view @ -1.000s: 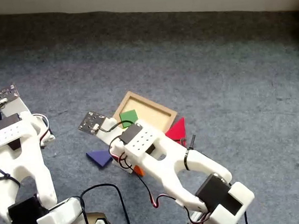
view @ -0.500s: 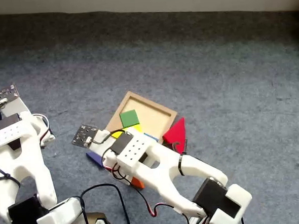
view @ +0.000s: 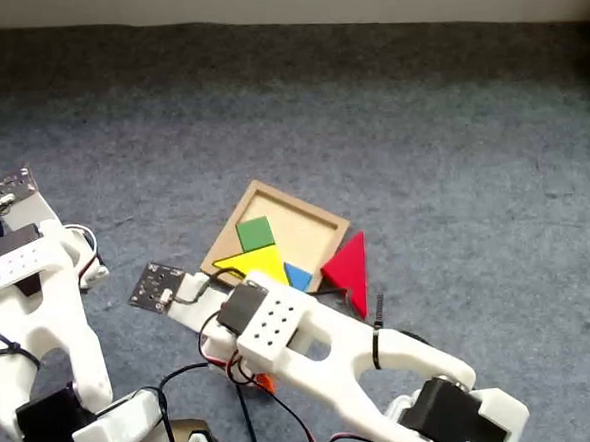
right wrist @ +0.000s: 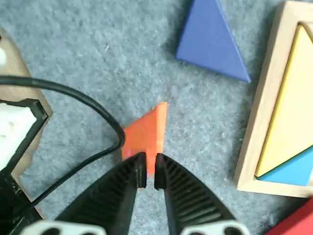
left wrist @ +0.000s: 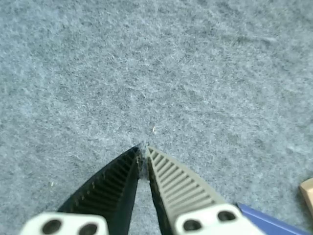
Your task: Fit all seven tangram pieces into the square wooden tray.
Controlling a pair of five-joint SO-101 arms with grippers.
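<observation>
The square wooden tray [view: 308, 218] lies mid-table, holding a green square [view: 255, 232], a yellow triangle [view: 253, 264] and a small blue piece [view: 298, 276]. A red triangle [view: 348, 268] rests on the carpet against the tray's right side. In the right wrist view my right gripper [right wrist: 146, 172] is closed on an orange piece [right wrist: 145, 137], holding it tilted between its tips. A purple-blue triangle [right wrist: 210, 39] lies beyond it, beside the tray rim [right wrist: 264, 107]. My left gripper [left wrist: 143, 152] is shut just above bare carpet.
The right arm [view: 282, 332] stretches from the front edge toward the tray, with a black cable [right wrist: 73, 90] looping beside the orange piece. The left arm [view: 29, 287] stands at the table's left. A purple-blue corner [left wrist: 266, 223] shows by the left gripper.
The right arm has pulled back from over the tray toward the front, uncovering the yellow triangle and blue piece in the tray. The left arm has not moved.
</observation>
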